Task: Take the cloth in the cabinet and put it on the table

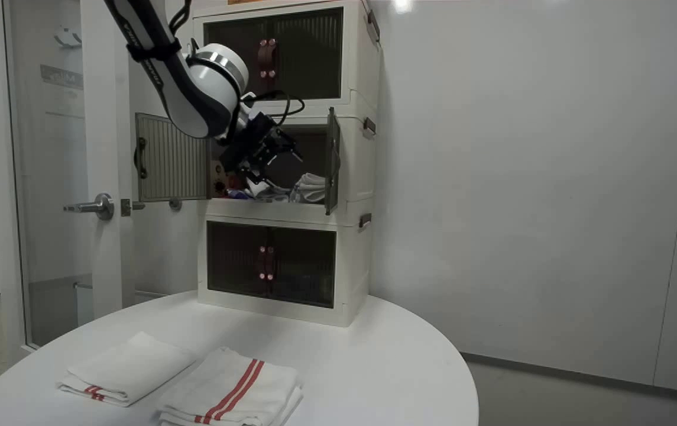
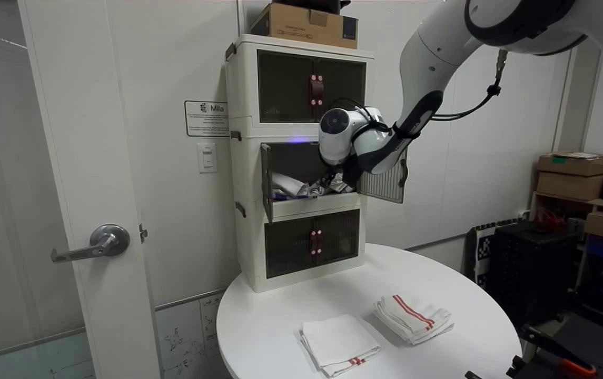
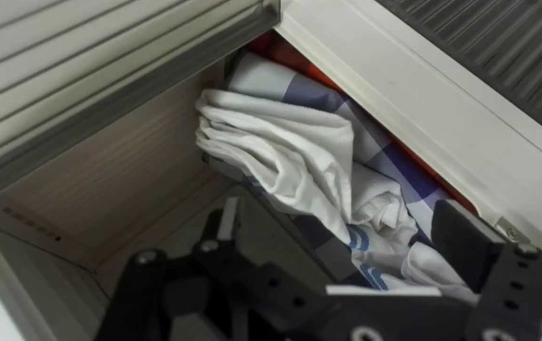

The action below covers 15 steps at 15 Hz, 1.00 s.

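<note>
The open middle compartment of the white cabinet holds cloths. A folded white cloth lies on a blue-and-white checked cloth in the wrist view; the white one also shows in an exterior view. A crumpled white cloth with blue stripes lies beside it. My gripper is open and empty at the compartment's mouth, fingers spread over the cloths. The gripper also shows in an exterior view, tilted downward. The white round table stands below. Parts of the lower cloths are hidden by the gripper.
Both compartment doors stand open, one at the right and one at the left. Two folded white towels with red stripes lie on the table, one beside the other. A cardboard box sits on the cabinet.
</note>
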Available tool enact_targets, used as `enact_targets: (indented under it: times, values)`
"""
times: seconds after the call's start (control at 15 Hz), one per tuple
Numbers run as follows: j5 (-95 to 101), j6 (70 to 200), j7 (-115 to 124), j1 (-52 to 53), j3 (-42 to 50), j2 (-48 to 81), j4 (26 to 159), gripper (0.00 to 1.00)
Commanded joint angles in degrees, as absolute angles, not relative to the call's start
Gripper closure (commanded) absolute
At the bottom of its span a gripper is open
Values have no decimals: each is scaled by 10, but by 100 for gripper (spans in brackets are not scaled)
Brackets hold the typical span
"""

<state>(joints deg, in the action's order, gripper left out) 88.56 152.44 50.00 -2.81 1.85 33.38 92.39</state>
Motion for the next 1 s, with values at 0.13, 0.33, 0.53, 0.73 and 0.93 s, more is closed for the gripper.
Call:
enact_targets:
  times: [0.13, 0.33, 0.53, 0.73, 0.93]
  values:
    - [920, 1577, 435, -53, 27, 415, 818, 0]
    - [945, 1572, 413, -54, 32, 441, 782, 0]
    - [960, 1588, 411, -60, 28, 460, 753, 0]
    - [964, 1606, 404, -64, 25, 481, 726, 0]
    - [958, 1613, 383, -68, 25, 505, 701, 0]
